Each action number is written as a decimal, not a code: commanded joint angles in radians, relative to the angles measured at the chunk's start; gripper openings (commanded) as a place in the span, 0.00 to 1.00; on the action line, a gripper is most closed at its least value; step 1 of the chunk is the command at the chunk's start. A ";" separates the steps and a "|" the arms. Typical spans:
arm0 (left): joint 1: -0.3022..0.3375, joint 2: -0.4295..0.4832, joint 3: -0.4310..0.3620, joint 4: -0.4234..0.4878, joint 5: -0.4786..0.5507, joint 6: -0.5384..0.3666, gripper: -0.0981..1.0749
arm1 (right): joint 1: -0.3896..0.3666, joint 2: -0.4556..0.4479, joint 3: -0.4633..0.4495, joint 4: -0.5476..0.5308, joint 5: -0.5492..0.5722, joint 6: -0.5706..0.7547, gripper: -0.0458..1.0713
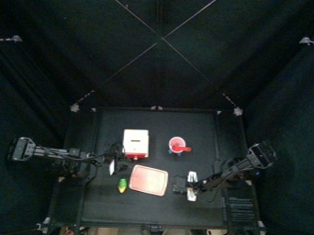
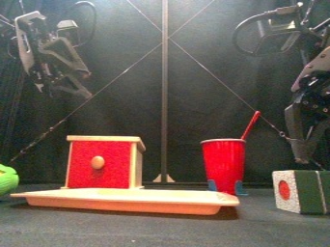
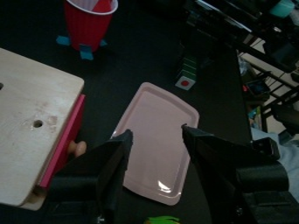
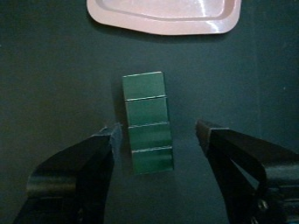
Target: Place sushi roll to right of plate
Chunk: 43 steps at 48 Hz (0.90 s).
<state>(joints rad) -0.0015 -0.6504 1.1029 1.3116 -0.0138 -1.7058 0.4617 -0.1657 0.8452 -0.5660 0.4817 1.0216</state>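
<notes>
The sushi roll (image 2: 300,190), a small white piece with a red centre and a dark green wrap, lies on the table right of the salmon-pink plate (image 2: 129,199). In the right wrist view the roll (image 4: 149,122) shows as a dark green strip between my right gripper's (image 4: 156,131) open jaws, apart from both, with the plate's edge (image 4: 163,13) beyond it. In the front view my right gripper (image 2: 304,143) hangs just above the roll. My left gripper (image 3: 155,134) is open and empty, raised above the plate (image 3: 158,149). The roll also shows small in the left wrist view (image 3: 184,80).
A red and pale wooden box (image 2: 103,162) stands behind the plate's left part. A red cup (image 2: 223,164) with a straw stands behind its right part. A small green-yellow item (image 2: 7,179) lies left of the plate. The table (image 1: 160,128) has black curtains all round.
</notes>
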 commanded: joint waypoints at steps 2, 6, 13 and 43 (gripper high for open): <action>0.002 0.000 -0.014 0.000 -0.003 0.002 0.82 | 0.005 -0.018 -0.021 -0.002 -0.002 -0.005 0.91; 0.002 0.000 -0.014 0.000 -0.003 0.002 0.82 | 0.005 -0.018 -0.021 -0.002 -0.002 -0.005 0.91; 0.002 0.000 -0.014 0.000 -0.003 0.000 0.82 | 0.003 -0.018 -0.020 -0.003 0.000 -0.005 0.92; 0.002 0.000 -0.012 0.000 -0.002 0.000 0.82 | 0.003 -0.018 -0.031 -0.023 0.000 -0.009 0.91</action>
<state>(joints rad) -0.0031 -0.6504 1.1029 1.3116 -0.0138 -1.7058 0.4648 -0.1657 0.8345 -0.5829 0.4847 1.0140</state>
